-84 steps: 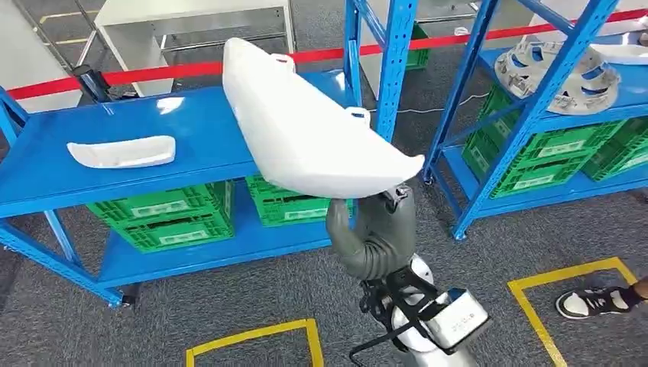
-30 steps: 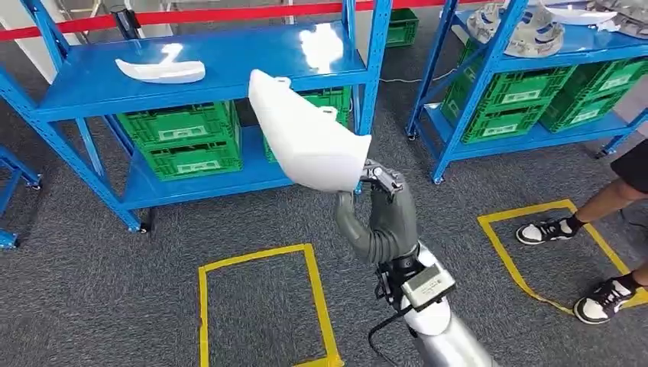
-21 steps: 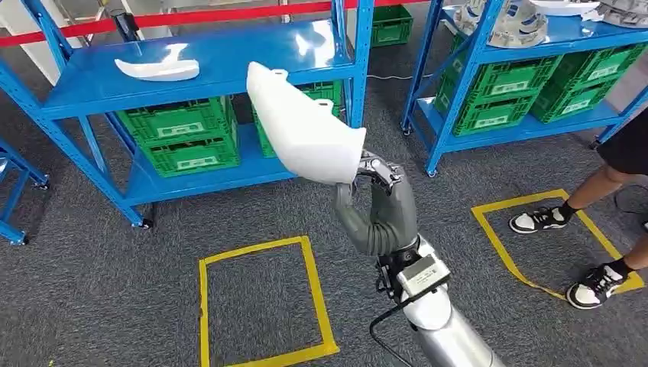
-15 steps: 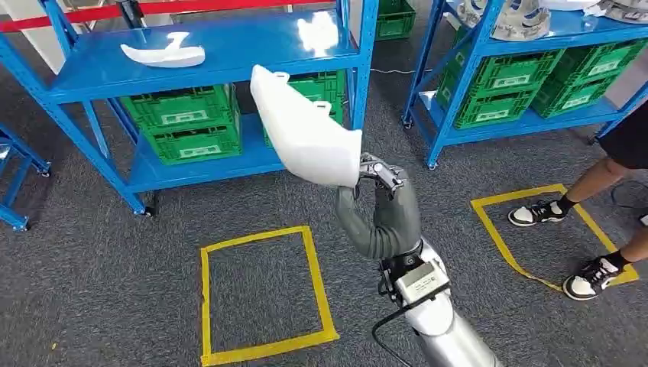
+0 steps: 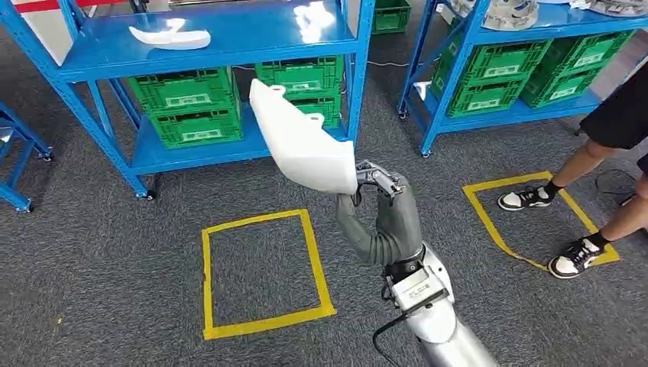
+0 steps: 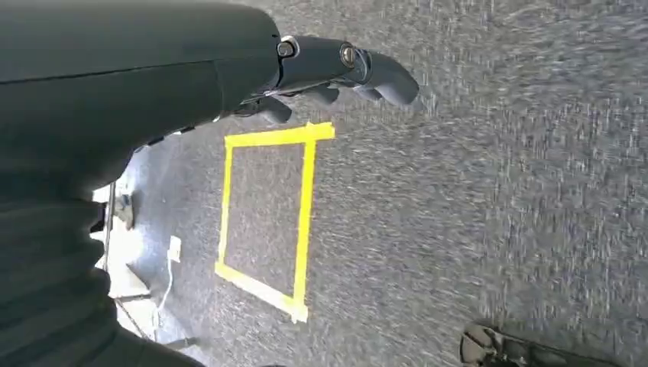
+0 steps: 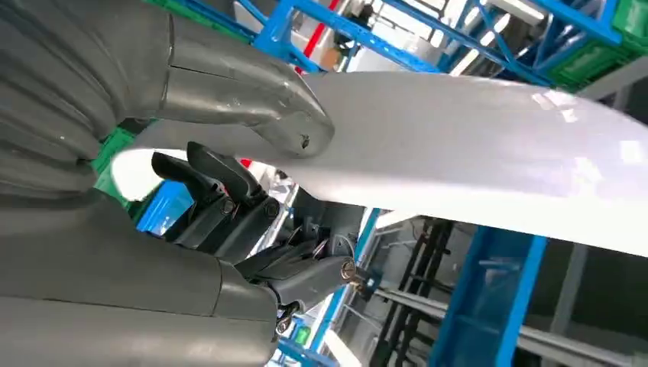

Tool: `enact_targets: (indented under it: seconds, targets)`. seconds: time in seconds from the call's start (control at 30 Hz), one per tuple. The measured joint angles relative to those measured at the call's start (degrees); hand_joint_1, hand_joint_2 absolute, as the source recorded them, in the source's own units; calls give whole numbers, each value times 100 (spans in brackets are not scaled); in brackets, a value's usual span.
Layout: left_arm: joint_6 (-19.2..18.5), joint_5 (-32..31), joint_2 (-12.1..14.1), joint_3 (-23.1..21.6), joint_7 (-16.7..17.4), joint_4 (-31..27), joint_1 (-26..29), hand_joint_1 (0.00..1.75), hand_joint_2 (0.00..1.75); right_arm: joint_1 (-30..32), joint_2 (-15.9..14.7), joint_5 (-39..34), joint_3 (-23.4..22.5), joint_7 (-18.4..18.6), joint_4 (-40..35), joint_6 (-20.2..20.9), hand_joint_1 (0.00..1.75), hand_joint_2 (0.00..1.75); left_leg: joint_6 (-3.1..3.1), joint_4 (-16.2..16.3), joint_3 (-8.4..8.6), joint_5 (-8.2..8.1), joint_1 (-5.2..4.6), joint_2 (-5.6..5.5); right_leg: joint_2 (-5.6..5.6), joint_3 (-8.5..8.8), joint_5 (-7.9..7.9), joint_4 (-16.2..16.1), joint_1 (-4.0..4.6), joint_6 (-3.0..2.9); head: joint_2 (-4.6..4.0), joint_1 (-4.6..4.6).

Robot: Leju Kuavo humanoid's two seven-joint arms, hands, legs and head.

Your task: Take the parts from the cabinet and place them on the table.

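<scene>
A large white curved part [image 5: 302, 145] is held aloft at its lower end by the right hand [image 5: 380, 210], whose thumb [image 7: 252, 103] is pressed on one face while the darker fingers [image 7: 221, 195] are curled against the other; this end grip is presumably used so that the long shell is carried clear of the body during transport. The part is tilted, its free end directed toward the blue cabinet [image 5: 221, 46], in front of which it is suspended above grey carpet. The right forearm is raised steeply, the wrist bent back. The left hand [image 6: 336, 73] is hung toward the floor with nothing in it, its fingers loosely extended and apart. A second white part [image 5: 170, 35] is left on the cabinet's upper shelf. A yellow taped square [image 5: 260, 271] is marked on the carpet before the cabinet. The held part is not being set on any surface, so carrying is judged to be under way.
</scene>
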Motion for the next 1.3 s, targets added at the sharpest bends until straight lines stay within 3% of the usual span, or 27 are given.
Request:
enact_targets:
  seconds: [0.07, 0.1, 0.13, 0.17, 0.23, 0.27, 0.3, 0.33, 0.4, 0.43, 0.47, 0.5, 0.6, 0.63, 0.73, 0.77, 0.8, 0.83, 0.9, 0.93, 0.97, 1.0, 1.1, 1.13, 1.17, 1.23, 1.3]
  targets:
    - [0, 20, -4, 0, 9, 2, -1, 0, 175, 31, 2, 24, -15, 13, -41, 19, 175, 175, -73, -73, 1, 128, 32, 7, 3, -68, 86, -9, 40, -38, 0, 13]
    - [0, 20, -2, 0, 11, 2, 21, 0, 175, 54, 4, 24, -24, 46, -61, 50, 175, 175, -118, -105, -12, 194, -5, -9, -3, -151, 189, -74, -7, -75, 0, 9]
    - [-2, 15, 7, 0, 9, 2, 20, 0, 175, 57, 15, 24, -26, 76, -70, 76, 175, 175, -140, -41, -53, 43, 19, -32, -49, -165, 268, -99, -38, -88, 0, 13]
    - [-13, 9, 0, 0, -7, 4, 26, 0, 175, 57, 33, 22, -37, 105, -83, 87, 175, 175, -171, 190, -145, -335, 25, -40, -35, -255, 339, -105, -54, -170, 0, -11]
    - [-28, -4, -2, 0, -28, 2, 24, 0, 175, 66, 39, 22, -52, 105, -96, 83, 175, 175, -224, 957, -290, -1006, 56, -38, -38, -430, 455, -65, -55, -173, 0, -19]
    - [-42, -11, 0, 0, -42, 2, 22, 0, 175, 75, 39, 26, -61, 109, -98, 85, 175, 175, -248, 1349, -345, -1180, 65, -37, -40, -531, 518, -46, -55, -165, 0, -20]
    - [-48, -20, 0, -2, -46, 2, 20, 0, 175, 95, 41, 28, -74, 118, -98, 83, 175, 175, -267, 1639, -331, -1134, 71, -37, -47, -625, 590, -16, -56, -150, 0, -22]
    - [-55, -22, 0, -2, -48, 2, 19, 0, 175, 109, 41, 33, -83, 122, -98, 83, 175, 175, -277, 1698, -243, -925, 76, -37, -50, -734, 652, 17, -59, -135, 0, -20]
    - [-55, -15, 0, -2, -57, 0, 10, 0, 175, 146, 41, 35, -103, 127, -120, 76, 175, 175, -281, 1244, 214, -485, 86, -37, -51, -970, 762, 117, -76, -91, 0, -20]
    - [-55, -11, 0, -2, -61, 0, -2, 0, 175, 174, 41, 39, -122, 118, -142, 74, 175, 175, -279, 721, 626, -497, 93, -38, -50, -1060, 805, 177, -82, -57, 0, -20]
    - [-55, -7, -9, -2, -66, 2, -26, 0, 175, 198, 41, 52, -135, 105, -177, 70, 175, 175, -277, 142, 1043, -803, 81, -52, -51, -1136, 838, 228, -55, -19, 0, -26]
    - [-50, 0, -9, -2, -77, 0, -33, 0, 175, 196, 41, 61, -144, 90, -194, 68, 175, 175, -238, -185, 1209, -945, 53, -72, -55, -1151, 872, 261, -55, 2, -2, -11]
    - [-35, 9, -20, -2, -83, 2, -27, 0, 175, 221, 41, 94, -146, 63, -205, 98, 175, 175, -84, -181, 1061, -858, 30, -58, -59, -1169, 1057, 192, -69, 92, 0, -15]
    - [-35, 9, -33, -2, -83, 7, -22, 0, 175, 244, 39, 98, -149, 59, -205, 98, 175, 175, -22, -200, 1008, -779, 65, -19, -29, -1202, 1008, 234, -79, 126, 0, -15]
    - [-6, 13, -13, -2, -48, 2, -16, 0, 175, 237, 41, 100, -160, 79, -205, 166, 175, 175, 73, -183, 779, -582, 59, 5, -1, -1455, -85, 1158, -98, 193, 0, 13]
    - [4, 46, -13, 0, -48, 2, -16, 0, 175, 232, 41, 96, -168, 90, -205, 201, 175, 175, 75, -169, 671, -519, 54, 4, 1, -1534, -277, 1576, -96, 199, 0, 15]
    - [7, 50, -11, 0, -52, 2, -13, 0, 175, 232, 41, 79, -168, 104, -203, 233, 175, 175, 70, -155, 574, -461, 54, 3, 1, -1564, -296, 1874, -97, 203, 0, 13]
    - [7, 48, -11, 0, -68, 2, 0, 0, 175, 217, 41, -8, -175, 181, -203, 329, 175, 175, 54, -130, 449, -386, 54, 7, 1, -1500, -44, 2031, -98, 197, 0, 15]
    - [7, 31, -9, 0, -50, 2, -1, 0, 175, 168, 39, -99, -195, 245, -201, 428, 175, 175, 46, -77, 279, -292, 56, 99, -19, -1114, 453, 1647, -98, 174, 0, 13]
    - [-2, 9, -9, 0, -26, 2, 2, 0, 175, 128, 41, -127, -214, 267, -201, 472, 175, 175, 31, -52, 223, -259, 56, 103, -100, -769, 495, 1183, -95, 161, 0, 18]
    - [-11, -22, 0, 0, 11, 0, 5, 0, 175, 77, 41, -142, -225, 284, -201, 507, 175, 175, 4, -27, 206, -238, 48, 113, -260, -444, 369, 744, -91, 147, 0, 20]
    - [-13, -81, 4, -2, 33, 2, 23, 0, 175, -26, 46, -162, -227, 306, -201, 549, 175, 175, -31, 20, 177, -219, 23, 149, -309, -99, 108, 156, -32, 107, 0, 26]
    - [-17, -184, 28, -13, 61, 0, 15, 0, 175, -109, 52, -186, -269, 352, -197, 592, 175, 175, -169, -20, 185, -113, 53, 310, -171, -156, 87, 69, -13, -7, 0, 26]
    - [-17, -197, 35, -18, 55, 0, 14, 0, 175, -100, 52, -184, -273, 374, -197, 590, 175, 175, -206, -4, 155, -124, 45, 319, -133, -193, 167, 22, -49, -63, 0, 22]
    - [-15, -214, 61, -22, 52, 0, 13, 0, 175, -108, 52, -186, -273, 374, -197, 586, 175, 175, -248, 112, 95, -285, 58, 179, -102, -236, 208, 21, -57, -89, 0, 20]
    - [-15, -265, 59, -55, 55, 2, 21, 0, 175, -78, 59, -184, -275, 374, -194, 573, 175, 175, -277, 806, -133, -850, 66, 23, -25, -316, 273, 26, -51, -152, -2, 4]
    - [-9, -310, 61, -81, 59, 2, 25, 0, 175, -6, 59, -177, -278, 363, -181, 573, 175, 175, -286, 1588, -386, -1208, 64, -8, 51, -409, 329, 51, -32, -166, 0, 7]
